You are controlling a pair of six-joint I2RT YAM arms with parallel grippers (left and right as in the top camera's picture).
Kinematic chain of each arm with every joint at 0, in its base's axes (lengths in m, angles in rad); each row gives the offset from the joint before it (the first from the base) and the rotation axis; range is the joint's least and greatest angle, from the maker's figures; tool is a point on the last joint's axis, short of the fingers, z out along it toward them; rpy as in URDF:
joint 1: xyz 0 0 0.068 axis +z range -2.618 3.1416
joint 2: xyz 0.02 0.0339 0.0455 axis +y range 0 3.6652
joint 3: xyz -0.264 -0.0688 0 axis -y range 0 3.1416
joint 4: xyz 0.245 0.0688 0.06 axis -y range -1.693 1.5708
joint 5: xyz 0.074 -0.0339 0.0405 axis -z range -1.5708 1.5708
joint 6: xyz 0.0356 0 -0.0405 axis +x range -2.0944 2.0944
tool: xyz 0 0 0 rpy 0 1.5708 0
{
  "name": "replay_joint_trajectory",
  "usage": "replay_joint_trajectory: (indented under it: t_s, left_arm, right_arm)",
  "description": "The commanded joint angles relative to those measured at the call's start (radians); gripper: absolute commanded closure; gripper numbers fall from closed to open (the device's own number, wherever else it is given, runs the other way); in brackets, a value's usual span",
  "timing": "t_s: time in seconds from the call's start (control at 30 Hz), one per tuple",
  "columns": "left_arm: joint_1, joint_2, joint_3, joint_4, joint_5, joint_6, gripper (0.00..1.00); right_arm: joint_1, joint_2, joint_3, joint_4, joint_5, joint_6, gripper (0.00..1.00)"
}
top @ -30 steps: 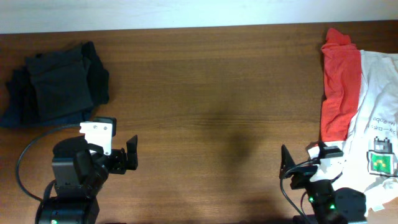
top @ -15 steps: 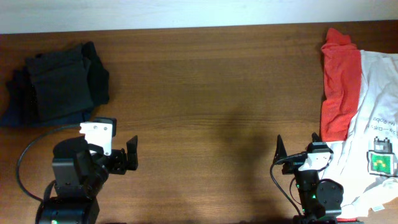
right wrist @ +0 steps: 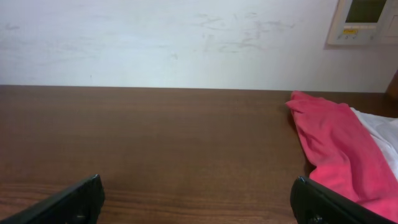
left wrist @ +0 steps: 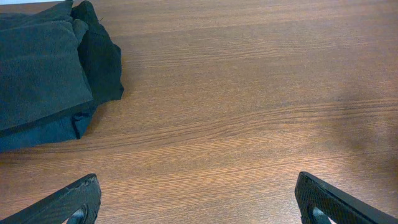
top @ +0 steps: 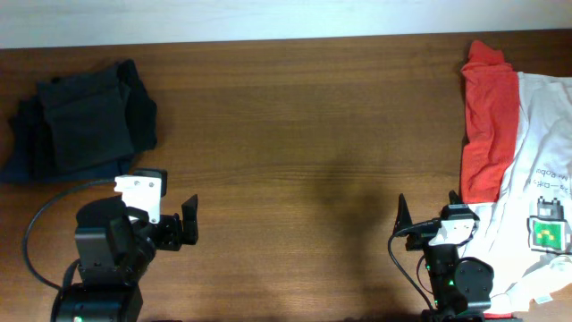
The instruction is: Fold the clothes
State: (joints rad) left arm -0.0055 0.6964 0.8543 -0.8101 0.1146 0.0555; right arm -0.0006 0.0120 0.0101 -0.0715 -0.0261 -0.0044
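Two heaps of clothes sit at opposite ends of the table (top: 295, 134). At the table's far left corner you have the dark pile (top: 85, 130), a black layer lying flat on a navy one whose edge shows beneath it (the left wrist view (left wrist: 37, 68) shows the colour split best). At the table's right end lies the red garment (top: 487, 125), a rumpled strip running from the far edge toward the near edge. It touches the white garment (top: 541, 152), which spreads out to the table's right edge. A green and white printed patch (top: 547, 233) shows on the white cloth near the table's near right corner.

Your left gripper (top: 165, 224) hangs above the table's near left part, close to the dark pile. Its jaws are spread wide, with bare wood showing between the fingers in its own camera (left wrist: 202, 205). Your right gripper (top: 433, 224) sits at the table's near edge, just beside the white garment's hem, and it too is released, fingers far apart (right wrist: 199, 208). From that wrist you look along the table to the pale wall (right wrist: 186, 43) behind it, with the red garment (right wrist: 342, 143) and a sliver of white cloth (right wrist: 382, 134) at the right.
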Motion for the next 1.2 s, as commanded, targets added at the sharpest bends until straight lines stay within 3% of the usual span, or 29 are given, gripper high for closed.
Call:
replay_joint_trajectory:
  t_s: [0.0, 0.33, 0.47, 0.67, 0.87, 1.17]
  left_arm:
    - [-0.003, -0.002, -0.001, 0.002, -0.007, -0.011, 0.01]
    - [-0.003, -0.035, -0.010, 0.001, -0.007, -0.011, 0.01]
    - [-0.006, -0.177, -0.151, 0.029, -0.026, -0.010, 0.01]
    - [-0.084, -0.533, -0.603, 0.416, -0.034, -0.010, 0.01]
    - [-0.089, -0.691, -0.847, 0.809, -0.064, -0.009, 0.01]
    - [-0.092, -0.692, -0.845, 0.727, -0.122, 0.001, 0.01]
  right_arm:
    - [-0.006, -0.008, -0.005, -0.007, 0.012, -0.006, 0.01]
    - [-0.006, -0.008, -0.005, -0.007, 0.012, -0.006, 0.01]
    - [-0.006, -0.008, -0.005, -0.007, 0.012, -0.006, 0.01]
    - [-0.006, -0.008, -0.005, -0.007, 0.012, -0.006, 0.01]
    - [-0.006, -0.008, -0.005, -0.008, 0.012, -0.006, 0.01]
    - [-0.006, -0.008, -0.005, -0.007, 0.012, -0.006, 0.01]
